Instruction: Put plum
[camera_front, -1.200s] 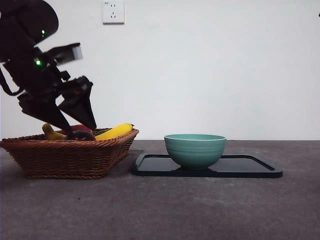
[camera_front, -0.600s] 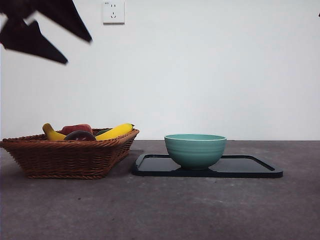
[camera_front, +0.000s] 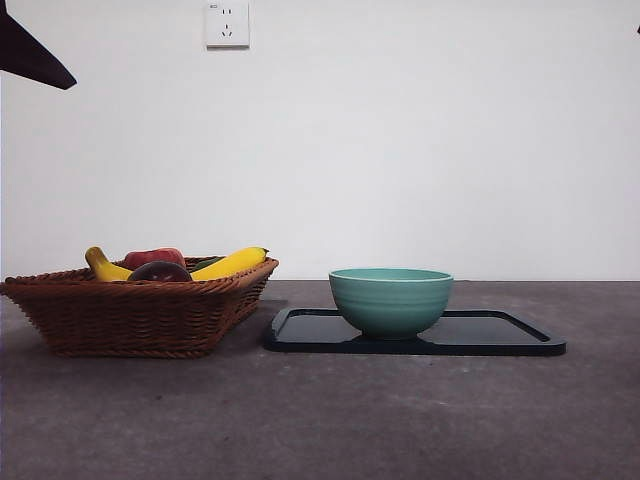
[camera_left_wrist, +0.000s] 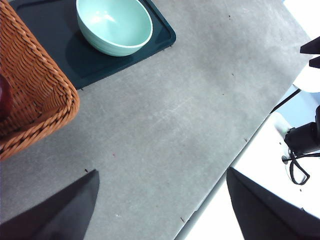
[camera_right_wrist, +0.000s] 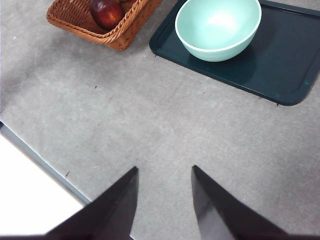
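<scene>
Grey tabletop below, and the left gripper (camera_left_wrist: 160, 210) hangs high with jaws spread wide and empty, the right gripper (camera_right_wrist: 162, 200) open too, while the plum (camera_front: 159, 271) sits in the wicker basket (camera_front: 130, 315) beside the bananas (camera_front: 230, 263).

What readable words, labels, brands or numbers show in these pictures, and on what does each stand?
Wall socket: a tiny mark at its top left corner, too small to read.
Teal bowl: no text.
Black tray: no text.
Wicker basket and the fruit in it: no text or stickers visible.
Nothing legible in either wrist view.
</scene>
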